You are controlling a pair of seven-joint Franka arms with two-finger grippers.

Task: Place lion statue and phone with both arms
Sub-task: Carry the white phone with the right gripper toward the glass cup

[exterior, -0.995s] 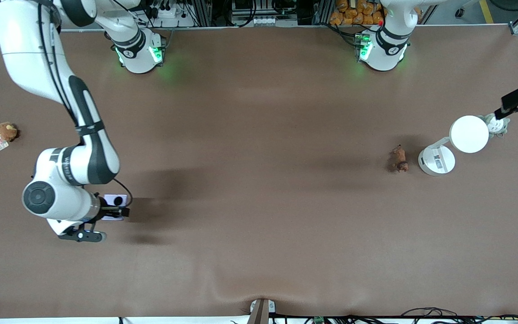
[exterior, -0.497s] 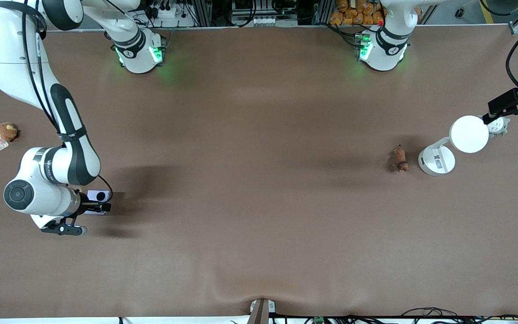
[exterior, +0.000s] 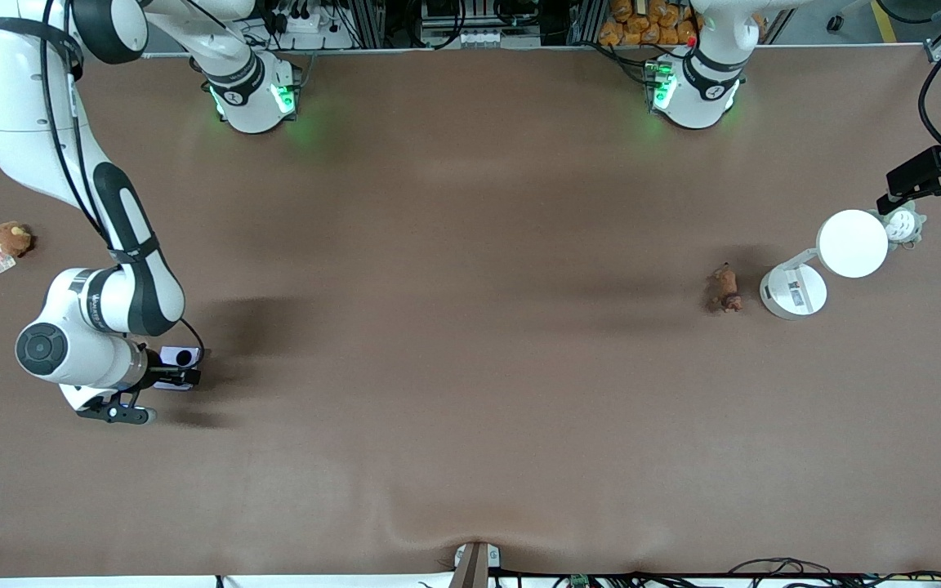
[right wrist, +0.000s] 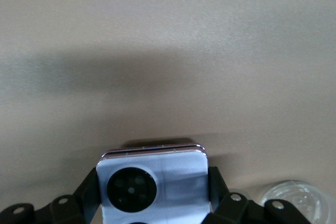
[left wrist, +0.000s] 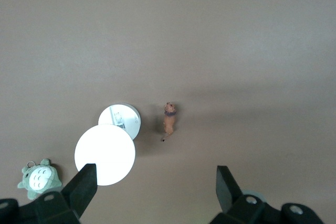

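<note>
Phone (exterior: 177,357) held in our right pincer (exterior: 175,376), low over the bench (exterior: 470,392).
Our left pincer (left wrist: 152,182), spread wide, is the one by the lion statue (exterior: 725,289), whose long axis crosses its fingers.

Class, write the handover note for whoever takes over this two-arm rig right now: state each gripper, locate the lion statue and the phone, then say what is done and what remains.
Right gripper: shut on the phone, low over the table toward the right arm's end.
Left gripper: open, empty, up over the left arm's end of the table.
Lion statue: lying on the table, beside the white lamp, untouched.
Done: phone grasped.
Left: set the phone down and release it; the left arm must pick up and place the lion statue.
</note>
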